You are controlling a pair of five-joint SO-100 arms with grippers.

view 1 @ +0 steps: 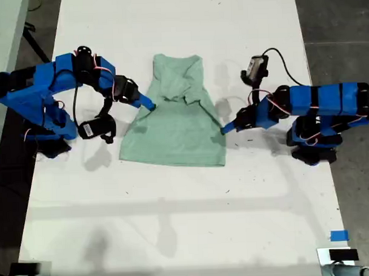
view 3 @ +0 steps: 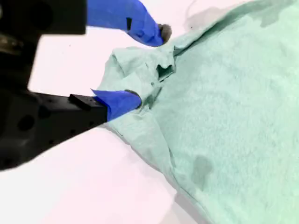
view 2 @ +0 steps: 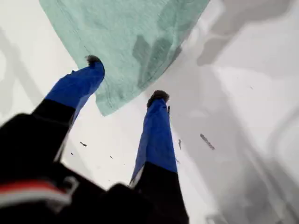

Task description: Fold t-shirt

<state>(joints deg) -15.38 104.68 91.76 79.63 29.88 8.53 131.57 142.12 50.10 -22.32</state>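
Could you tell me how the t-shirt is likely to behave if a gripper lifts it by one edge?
The t-shirt is probably floppy: its upper part already lies bunched in soft folds. It looks thin and light, so a lifted edge would likely drape and drag the rest across the table rather than rise flat.

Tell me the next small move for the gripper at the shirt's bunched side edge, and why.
Probably close my second gripper on the bunched fold of the t-shirt: its jaws stand open with one fingertip on the cloth, so nothing is gripped. My first gripper, also open, straddles another edge.
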